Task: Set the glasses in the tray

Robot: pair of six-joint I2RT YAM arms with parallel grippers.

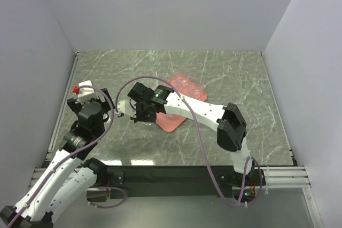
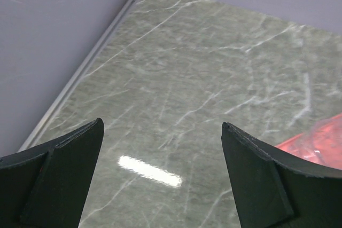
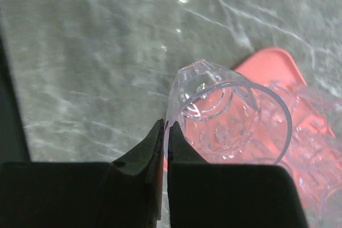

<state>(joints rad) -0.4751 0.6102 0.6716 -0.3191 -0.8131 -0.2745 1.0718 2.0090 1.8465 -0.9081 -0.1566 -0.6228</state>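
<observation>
Table [image 1: 240, 78]: was green with white veins, carried one tray
Tray [image 1: 171, 123]: lay flat, just beside the right claw [image 1: 140, 115]

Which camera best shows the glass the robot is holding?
The right wrist view: the glass fills it, rim pinched by the fingers. From above the arm mostly hides it; the left wrist view misses it.

The tray [image 1: 171, 123] is salmon-pink, the glass [image 3: 230, 121] clear, the table [image 1: 240, 78] grey-green marble veined white.
</observation>
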